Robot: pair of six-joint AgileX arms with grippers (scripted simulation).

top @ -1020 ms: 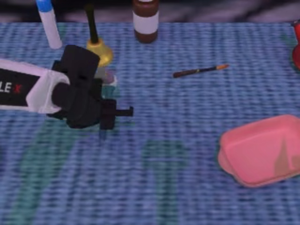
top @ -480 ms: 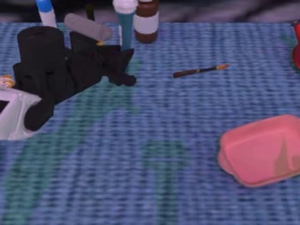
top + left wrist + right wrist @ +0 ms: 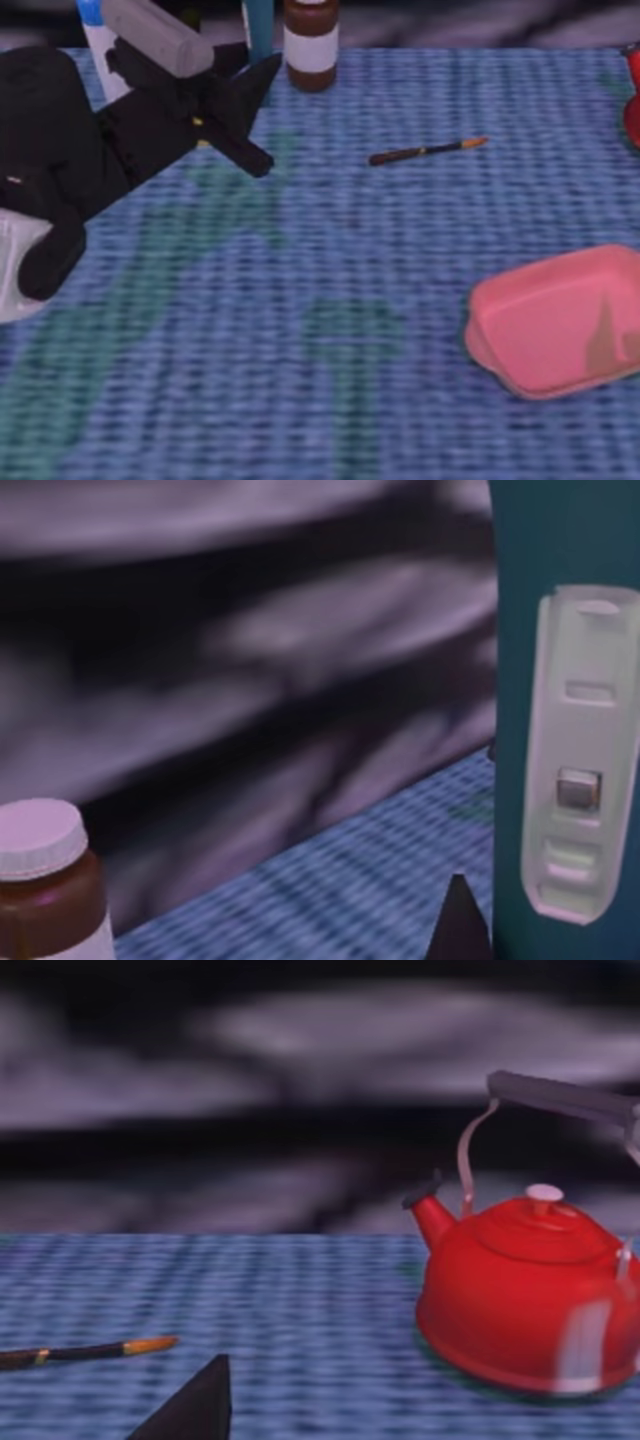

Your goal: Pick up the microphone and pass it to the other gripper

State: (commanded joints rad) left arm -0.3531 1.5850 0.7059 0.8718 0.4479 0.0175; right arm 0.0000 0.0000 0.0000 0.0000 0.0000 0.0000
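The microphone's teal handle [image 3: 257,24] stands upright at the far edge of the top view, its head cut off by that edge. Close up in the left wrist view, the handle [image 3: 515,680] carries its white switch strip [image 3: 580,760]. My left gripper [image 3: 262,100] is raised over the far left of the table and is shut on the microphone; one dark fingertip [image 3: 458,925] shows beside the handle. My right arm is outside the top view. In the right wrist view only one dark fingertip [image 3: 200,1405] shows low over the cloth.
A brown bottle [image 3: 310,45] with a white label stands just right of the microphone. A thin paintbrush [image 3: 425,151] lies mid-table. A pink dish [image 3: 560,320] sits at the right, a red kettle [image 3: 530,1300] at the far right, and a white tube [image 3: 100,45] behind my left arm.
My left arm has risen from the table with the microphone in its grip. The microphone's head has passed out of the top edge of the view, and the brass bell is now covered.
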